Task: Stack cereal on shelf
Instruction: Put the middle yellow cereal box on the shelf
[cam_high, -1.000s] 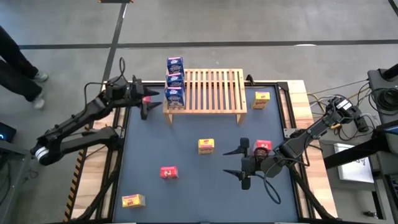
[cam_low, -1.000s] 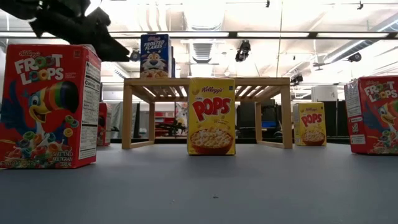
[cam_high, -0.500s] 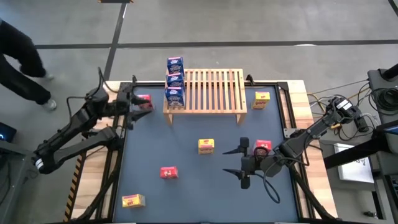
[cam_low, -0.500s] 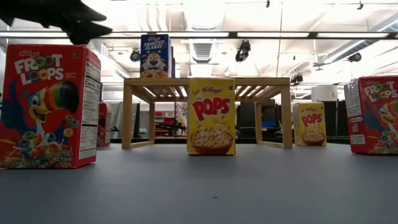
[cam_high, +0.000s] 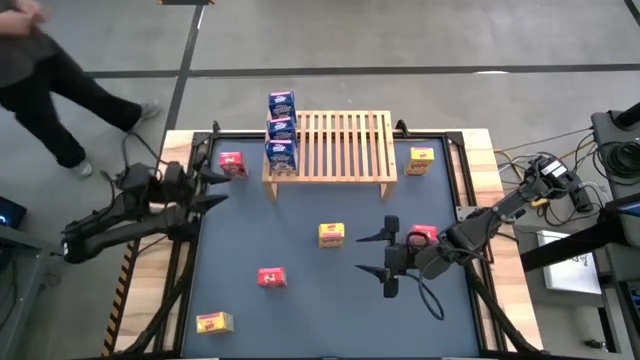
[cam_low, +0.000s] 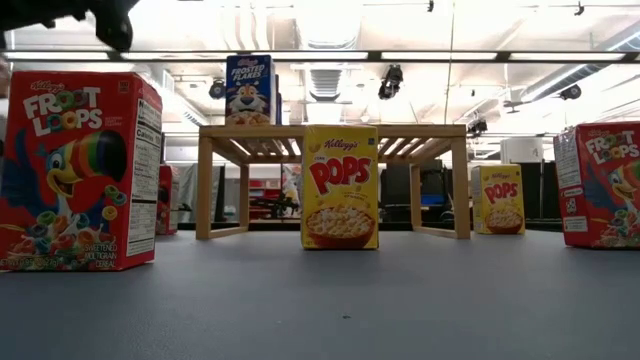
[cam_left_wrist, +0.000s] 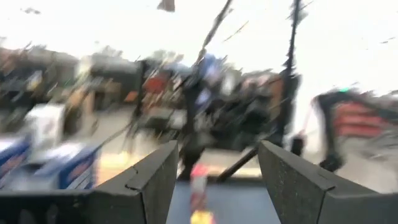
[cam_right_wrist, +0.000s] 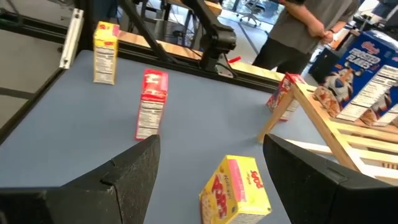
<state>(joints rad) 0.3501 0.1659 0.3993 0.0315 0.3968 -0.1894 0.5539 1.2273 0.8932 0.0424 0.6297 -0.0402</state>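
High view, both end effectors agape: left (cam_high: 208, 187), right (cam_high: 384, 256)

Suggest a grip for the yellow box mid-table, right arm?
Judging by its pose, pinch the yellow box across its narrow sides near the top, coming from above. It stands upright and apart from other boxes, and the right gripper waits open just beside it.

Blue, yellow, red cereal (cam_high: 281, 131); seemingly pale shelf (cam_high: 340, 146)

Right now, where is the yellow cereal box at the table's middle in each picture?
High view: the yellow box, mid-table, in front of the shelf.
Low view: the yellow box at centre, before the shelf.
Left wrist view: too blurred to tell.
Right wrist view: the yellow box near, shelf beyond.
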